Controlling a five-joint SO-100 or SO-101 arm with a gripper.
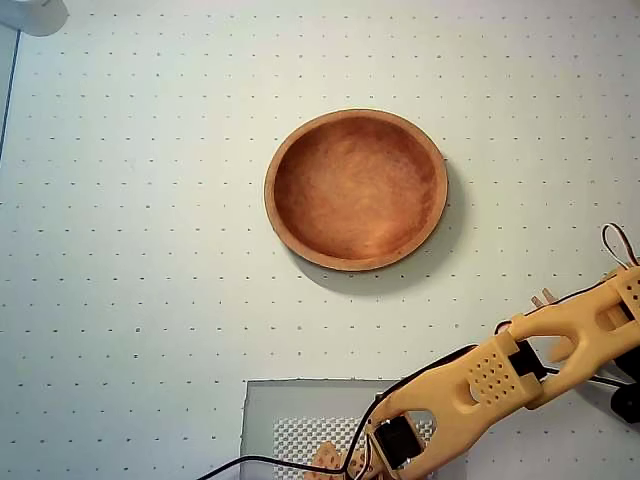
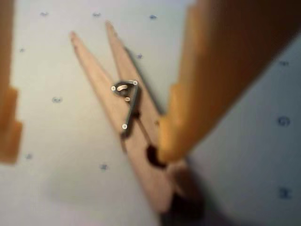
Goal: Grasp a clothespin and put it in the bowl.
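Tool [image 2: 84, 136] fingers straddle clothespin [image 2: 127, 122] — right finger touching it.

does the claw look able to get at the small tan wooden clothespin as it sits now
Probably yes: in the wrist view the claw is open and straddles the small tan wooden clothespin, one finger already at its side, nothing lying between them.

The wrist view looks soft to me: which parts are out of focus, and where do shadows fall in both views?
In the wrist view the orange fingers are blurred at both sides, while the clothespin is sharper around its metal spring and casts a dark shadow at its lower end. In the overhead view the focus is even, the light soft, and the bowl throws a faint shadow toward the lower right.
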